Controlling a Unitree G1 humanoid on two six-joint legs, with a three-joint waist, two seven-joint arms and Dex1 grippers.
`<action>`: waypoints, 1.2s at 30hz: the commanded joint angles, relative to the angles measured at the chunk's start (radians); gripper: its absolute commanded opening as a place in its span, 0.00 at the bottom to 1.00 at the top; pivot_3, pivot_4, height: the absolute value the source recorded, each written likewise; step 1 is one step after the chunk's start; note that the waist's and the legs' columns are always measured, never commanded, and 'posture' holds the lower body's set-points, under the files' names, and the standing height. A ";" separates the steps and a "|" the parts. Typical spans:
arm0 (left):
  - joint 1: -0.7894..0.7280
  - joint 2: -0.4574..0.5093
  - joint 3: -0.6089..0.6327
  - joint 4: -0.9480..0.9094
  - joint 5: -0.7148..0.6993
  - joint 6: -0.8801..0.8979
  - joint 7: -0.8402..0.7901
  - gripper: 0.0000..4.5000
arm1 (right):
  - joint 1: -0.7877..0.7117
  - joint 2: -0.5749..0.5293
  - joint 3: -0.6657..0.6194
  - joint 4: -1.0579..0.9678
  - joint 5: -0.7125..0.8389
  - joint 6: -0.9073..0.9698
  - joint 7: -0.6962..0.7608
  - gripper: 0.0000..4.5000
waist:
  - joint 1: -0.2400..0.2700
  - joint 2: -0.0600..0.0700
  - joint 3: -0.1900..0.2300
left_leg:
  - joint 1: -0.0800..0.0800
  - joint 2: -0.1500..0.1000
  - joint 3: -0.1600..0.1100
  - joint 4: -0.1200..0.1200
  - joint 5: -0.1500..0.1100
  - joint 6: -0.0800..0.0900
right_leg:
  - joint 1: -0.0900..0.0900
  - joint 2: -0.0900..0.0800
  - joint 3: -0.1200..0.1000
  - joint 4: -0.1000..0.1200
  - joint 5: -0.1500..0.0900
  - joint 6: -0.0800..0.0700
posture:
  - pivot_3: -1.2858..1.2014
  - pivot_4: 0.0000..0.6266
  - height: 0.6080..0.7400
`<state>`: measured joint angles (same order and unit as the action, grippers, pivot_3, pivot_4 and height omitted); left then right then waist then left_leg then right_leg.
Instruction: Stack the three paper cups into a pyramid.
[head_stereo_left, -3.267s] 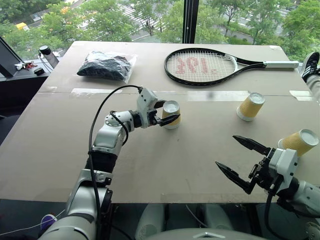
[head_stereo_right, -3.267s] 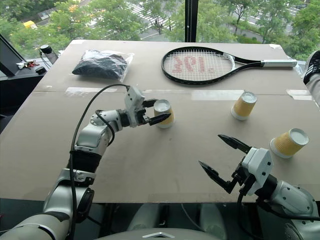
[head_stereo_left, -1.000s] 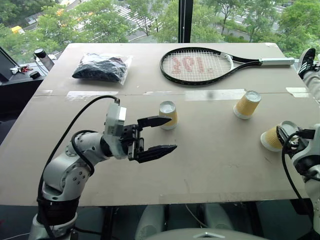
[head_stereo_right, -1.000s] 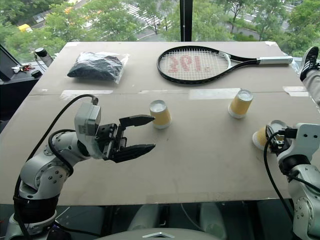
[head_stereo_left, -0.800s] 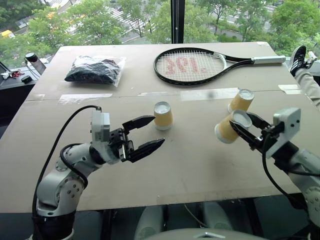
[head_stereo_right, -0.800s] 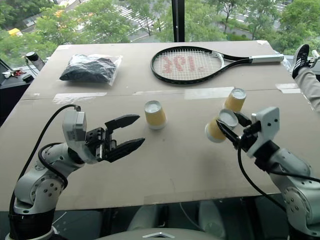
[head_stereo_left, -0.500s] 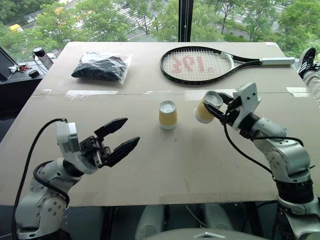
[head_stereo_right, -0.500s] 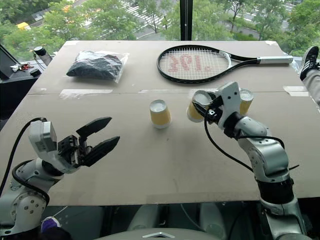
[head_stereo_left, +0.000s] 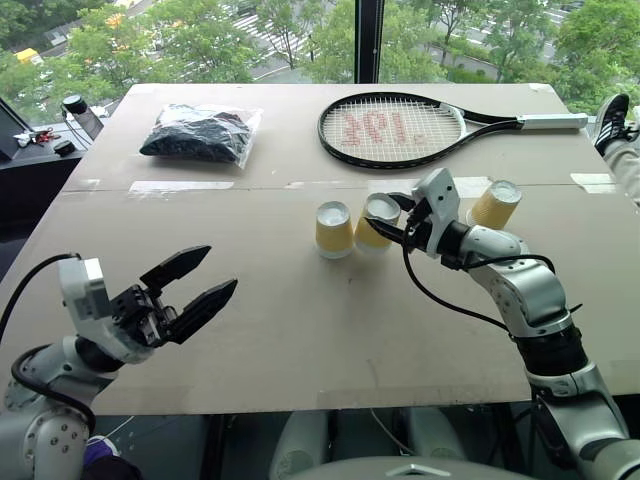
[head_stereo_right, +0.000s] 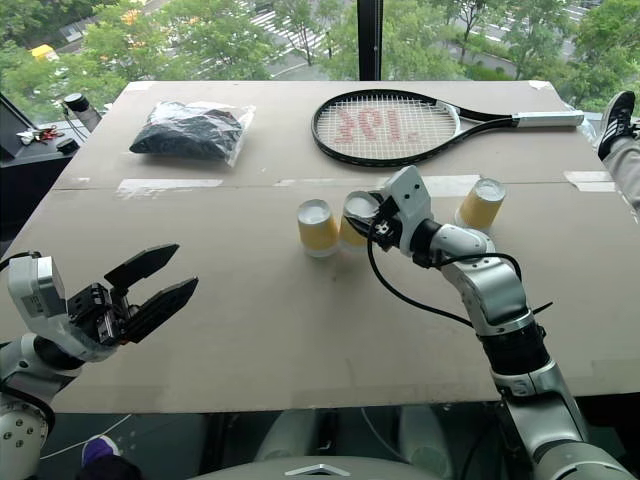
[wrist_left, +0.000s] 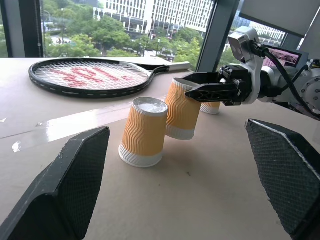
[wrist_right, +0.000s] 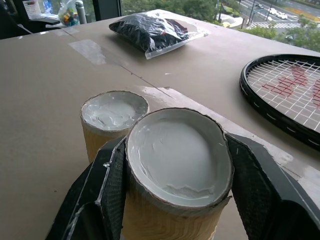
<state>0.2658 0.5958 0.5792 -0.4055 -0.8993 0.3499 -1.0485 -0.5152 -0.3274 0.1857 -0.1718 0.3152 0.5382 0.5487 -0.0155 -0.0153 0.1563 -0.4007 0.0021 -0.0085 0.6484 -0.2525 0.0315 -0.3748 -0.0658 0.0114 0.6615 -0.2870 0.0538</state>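
Three mustard-yellow paper cups stand with their white bases up. One cup (head_stereo_left: 333, 229) stands at the table's middle. Right beside it is a second cup (head_stereo_left: 374, 222), slightly tilted, with my right gripper (head_stereo_left: 389, 216) shut on its upper part. I cannot tell whether this cup (wrist_left: 182, 114) rests on the table or touches its neighbour (wrist_left: 143, 131). The third cup (head_stereo_left: 494, 204) stands apart to the right. My left gripper (head_stereo_left: 217, 270) is open and empty, raised above the table near the front left, well clear of the cups.
A tennis racket (head_stereo_left: 395, 128) lies at the back, its handle pointing right. At the back left sits a clear bag of dark stuff (head_stereo_left: 197, 133). A person's shoe (head_stereo_left: 611, 122) shows at the right edge. Pale tape strips (head_stereo_left: 180, 185) cross the table (head_stereo_left: 300, 340).
My right gripper has carried its cup from the right edge leftward to beside the middle cup. The open left gripper has drawn back from the cup toward the front left.
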 joint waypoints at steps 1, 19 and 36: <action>0.006 0.011 0.026 -0.013 -0.023 -0.014 -0.012 1.00 | -0.016 0.015 0.011 -0.001 -0.030 -0.049 0.007 0.48 | 0.000 0.000 0.000 | 0.000 0.000 0.000 0.000 0.000 0.000 | 0.000 -0.001 0.000 0.000 0.000 0.000 | 0.52 0.24 1.00; 0.006 0.029 0.036 -0.004 -0.038 -0.004 -0.012 1.00 | 0.052 0.039 0.052 0.063 -0.130 -0.138 0.036 0.89 | -0.001 0.000 0.000 | 0.000 0.000 0.000 -0.001 0.000 0.000 | -0.001 -0.001 0.000 0.000 0.000 0.000 | 0.52 0.24 1.00; -0.044 0.068 -0.014 0.002 -0.052 0.026 -0.065 1.00 | 0.086 -0.209 -0.345 -0.200 0.127 0.070 0.060 0.98 | 0.002 0.000 0.000 | -0.001 0.000 0.000 -0.001 0.000 0.000 | -0.001 -0.004 -0.001 -0.001 0.000 0.000 | 0.52 0.24 1.00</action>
<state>0.2312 0.6423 0.5726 -0.3766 -0.9282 0.3711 -1.0924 -0.4071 -0.5092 -0.0529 -0.4045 0.4531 0.5901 0.6766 -0.0131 -0.0154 0.1565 -0.4018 0.0021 -0.0088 0.6475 -0.2528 0.0312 -0.3759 -0.0694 0.0105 0.6609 -0.2871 0.0536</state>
